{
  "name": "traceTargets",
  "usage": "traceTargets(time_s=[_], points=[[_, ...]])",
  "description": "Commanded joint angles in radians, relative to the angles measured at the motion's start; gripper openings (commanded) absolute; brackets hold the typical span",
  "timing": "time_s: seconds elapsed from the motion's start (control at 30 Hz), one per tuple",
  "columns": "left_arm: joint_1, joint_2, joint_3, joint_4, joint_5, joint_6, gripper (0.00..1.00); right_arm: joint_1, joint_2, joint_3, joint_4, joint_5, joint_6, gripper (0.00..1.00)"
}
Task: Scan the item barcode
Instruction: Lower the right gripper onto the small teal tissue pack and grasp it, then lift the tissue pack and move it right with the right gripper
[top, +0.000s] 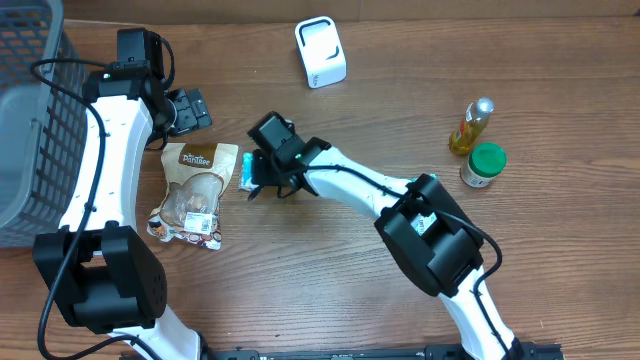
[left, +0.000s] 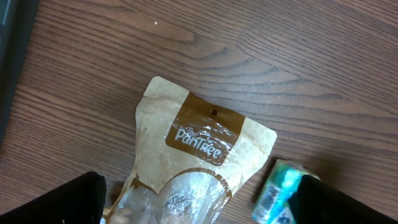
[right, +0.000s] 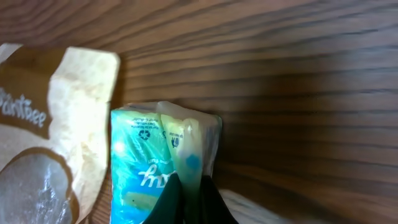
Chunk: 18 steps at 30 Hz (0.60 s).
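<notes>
A small teal packet (top: 245, 170) lies on the wooden table, just right of a brown Pantree pouch (top: 195, 190). My right gripper (top: 264, 176) is low over the packet. In the right wrist view the right gripper (right: 189, 200) is shut on the raised seam flap of the teal packet (right: 140, 165). Up at the far left, my left gripper (top: 186, 110) hangs open. In its wrist view the pouch (left: 193, 155) lies below the left gripper (left: 205, 208), nothing is gripped, and the teal packet (left: 280, 190) shows beside the right finger. A white scanner (top: 320, 52) stands at the back.
A grey wire basket (top: 25, 130) fills the far left edge. At the right stand a yellow bottle (top: 472, 127) and a green-lidded jar (top: 484, 165). The brown pouch (right: 43, 124) lies just off the teal packet's left side.
</notes>
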Motion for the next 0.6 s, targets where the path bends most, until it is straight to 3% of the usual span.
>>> traceTargets(time_s=[0.0,0.23,0.57], points=[[-0.006,-0.010,0.008,0.000,-0.013,0.001,1.00,-0.050,0.021,-0.023,-0.054,0.021,0.031,0.04],[-0.006,-0.010,0.008,0.000,-0.013,0.001,0.99,-0.130,0.020,-0.023,-0.059,-0.305,-0.052,0.04],[-0.006,-0.010,0.008,0.000,-0.013,0.001,1.00,-0.292,0.011,-0.023,-0.032,-1.187,-0.449,0.04]])
